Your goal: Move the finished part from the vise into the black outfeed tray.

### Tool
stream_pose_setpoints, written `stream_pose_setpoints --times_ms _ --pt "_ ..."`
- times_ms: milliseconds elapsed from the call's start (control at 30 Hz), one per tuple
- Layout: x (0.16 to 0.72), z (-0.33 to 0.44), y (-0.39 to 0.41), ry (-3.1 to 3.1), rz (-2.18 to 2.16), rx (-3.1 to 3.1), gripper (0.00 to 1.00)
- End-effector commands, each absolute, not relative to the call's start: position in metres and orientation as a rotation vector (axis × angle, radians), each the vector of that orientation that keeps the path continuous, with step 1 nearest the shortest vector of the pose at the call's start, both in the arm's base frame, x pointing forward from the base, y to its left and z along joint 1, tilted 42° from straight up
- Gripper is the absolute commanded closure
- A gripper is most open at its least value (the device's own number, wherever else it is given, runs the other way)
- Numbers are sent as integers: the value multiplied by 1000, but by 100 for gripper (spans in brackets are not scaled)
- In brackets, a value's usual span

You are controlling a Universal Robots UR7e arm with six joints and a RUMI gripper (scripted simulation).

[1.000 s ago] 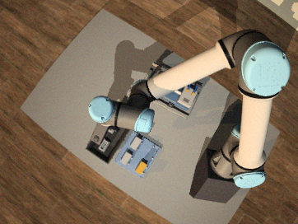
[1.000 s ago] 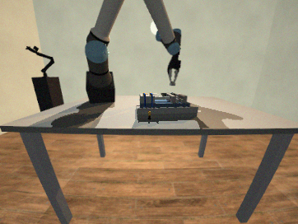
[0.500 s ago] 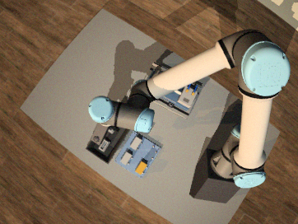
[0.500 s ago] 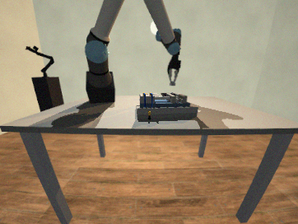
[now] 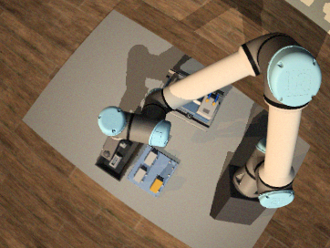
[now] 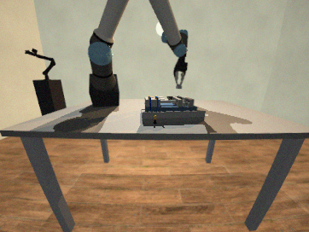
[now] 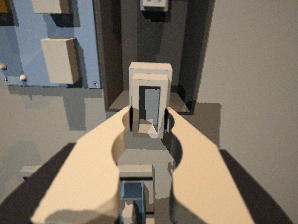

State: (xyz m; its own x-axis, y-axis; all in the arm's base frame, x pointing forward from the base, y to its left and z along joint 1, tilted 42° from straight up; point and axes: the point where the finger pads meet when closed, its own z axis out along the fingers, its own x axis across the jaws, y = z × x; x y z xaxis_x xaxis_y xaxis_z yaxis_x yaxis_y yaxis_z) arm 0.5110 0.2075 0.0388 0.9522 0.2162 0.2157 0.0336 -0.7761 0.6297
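Note:
My gripper (image 7: 148,108) is shut on the finished part (image 7: 149,100), a pale block with a rectangular pocket, and holds it above the near end of the black outfeed tray (image 7: 187,50). Another pocketed part (image 7: 155,4) lies at the tray's far end. In the overhead view the tray (image 5: 114,157) sits left of the blue plate, with the arm's wrist (image 5: 137,128) over it and the fingers hidden. In the side view the gripper (image 6: 179,83) hangs well above the table. The vise (image 5: 202,102) stands behind, under the forearm.
A blue plate (image 5: 153,170) with pale blocks and one orange block lies right beside the tray; it also shows in the wrist view (image 7: 50,40). The robot base (image 5: 260,182) stands at the right on a dark pedestal. A small dark arm (image 6: 43,68) stands at the far left.

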Motion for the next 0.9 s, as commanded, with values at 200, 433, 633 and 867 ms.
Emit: stream_pose_setpoints --times_ms 200,433,633,867 --pt "511 39 208 176 366 2441 100" --pt "511 39 208 176 366 2441 100" --pt "511 39 208 176 366 2441 100" --pt "512 37 206 176 366 2441 100"
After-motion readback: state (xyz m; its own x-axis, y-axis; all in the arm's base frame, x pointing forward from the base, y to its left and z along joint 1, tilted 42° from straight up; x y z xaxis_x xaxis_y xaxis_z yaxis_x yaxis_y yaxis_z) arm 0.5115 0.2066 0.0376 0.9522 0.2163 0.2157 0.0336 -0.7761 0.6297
